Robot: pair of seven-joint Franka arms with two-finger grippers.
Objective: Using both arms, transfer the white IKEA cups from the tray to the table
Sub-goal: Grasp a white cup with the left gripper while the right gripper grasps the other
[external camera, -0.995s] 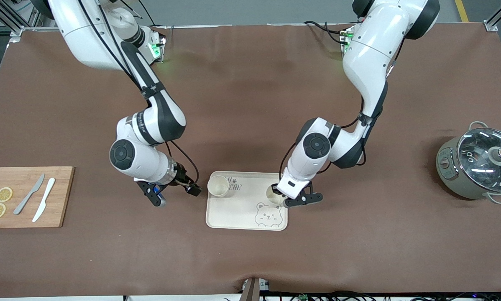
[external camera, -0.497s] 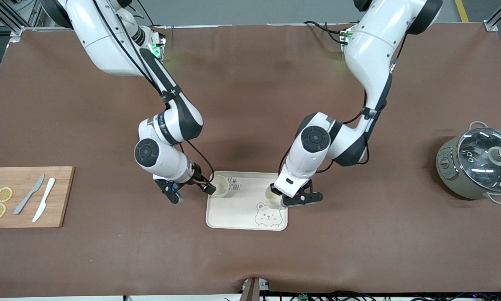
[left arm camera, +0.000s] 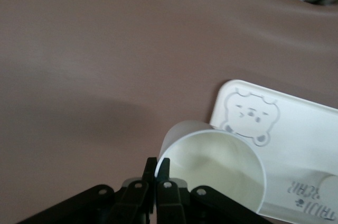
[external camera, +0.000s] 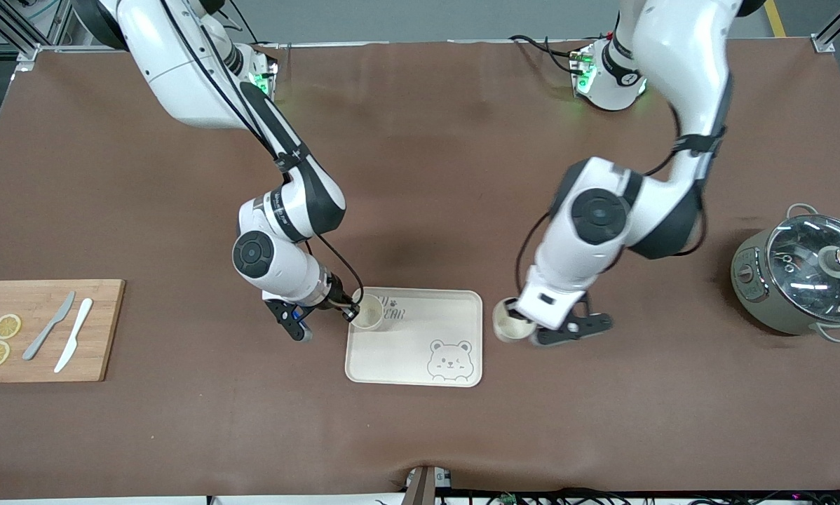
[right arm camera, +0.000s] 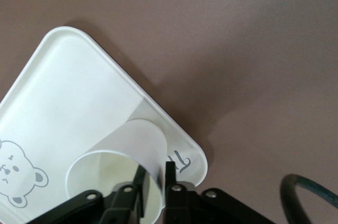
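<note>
Change, left arm: the left gripper (external camera: 530,331) has carried its cup (external camera: 507,327) off the tray (external camera: 462,308); half a second ago that cup sat on the tray's corner by the bear drawing, and it now hangs over bare tabletop (external camera: 420,175) just beside the tray's edge toward the left arm's end.
Left fingers: clenched on that cup's wall, one inside the rim and one outside, as the left wrist view shows (left arm camera: 156,167).
Change, right arm: the right gripper (external camera: 352,315) is closing from open on the rim of the second cup (external camera: 368,312).
Right fingers: astride that cup's wall (right arm camera: 170,174), not yet closed on it; the cup is on the tray, at the lettered corner toward the right arm's end.
Meaning: one cup is clear of the tray but not set down; the other is not yet gripped.
Cups: plain cream-white, handleless, slightly tapered, empty, both upright.
Tray: cream-white, rounded corners, grey bear face.
</note>
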